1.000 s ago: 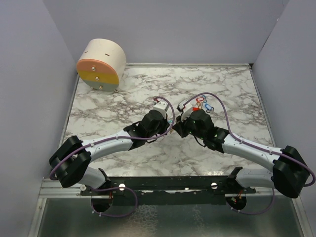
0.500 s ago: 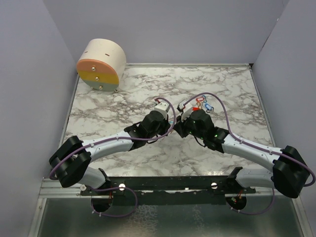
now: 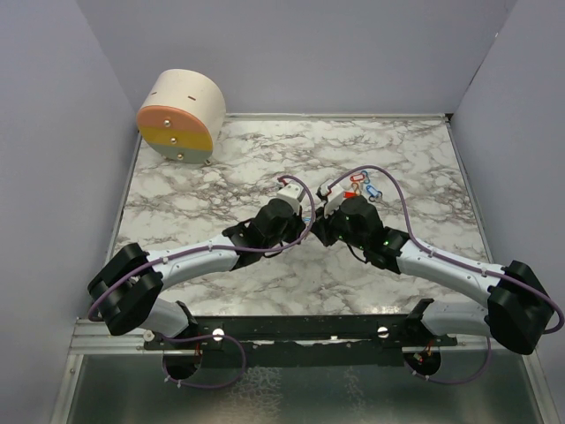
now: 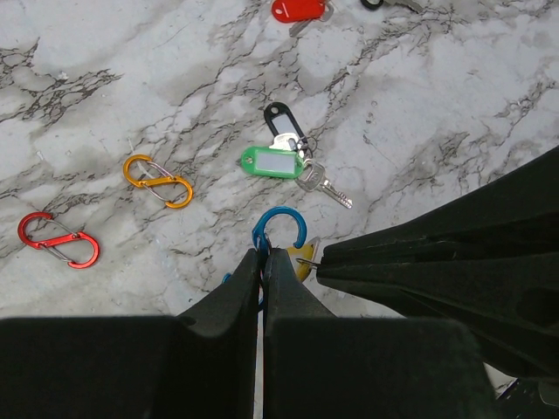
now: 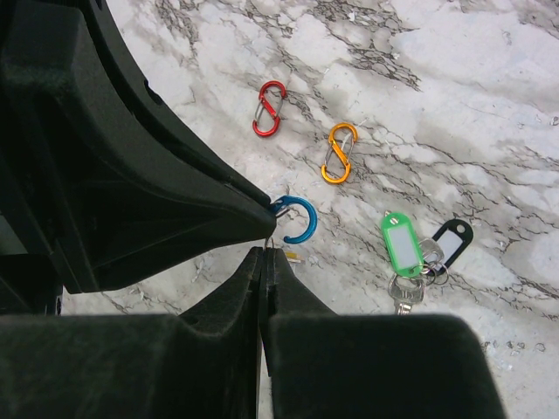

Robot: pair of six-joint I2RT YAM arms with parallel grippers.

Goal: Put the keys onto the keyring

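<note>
Marble table (image 3: 221, 168), seen from above: your two arms meet wrist to wrist at its middle. The fingertips are hidden beneath them, so you cannot read the jaws here.

In the left wrist view, your left gripper (image 4: 263, 255) is pinched tight on the blue clip (image 4: 279, 230), whose upper loop stands free of the fingers. The yellow key (image 4: 307, 258) is tucked against the clip. The green key (image 4: 275, 162) and black key (image 4: 281, 118) lie beyond the clip, and the orange clip (image 4: 158, 181) and red clip (image 4: 59, 240) lie off to its left.

In the right wrist view, your right gripper (image 5: 265, 251) has its fingers pressed together just below the clip. It seems to be nipping the yellow key's fine ring.

You look to be mid-threading the yellow key onto the blue clip. Next you need a small, exact push of that ring through the clip's gate, with the left holding firm.
</note>
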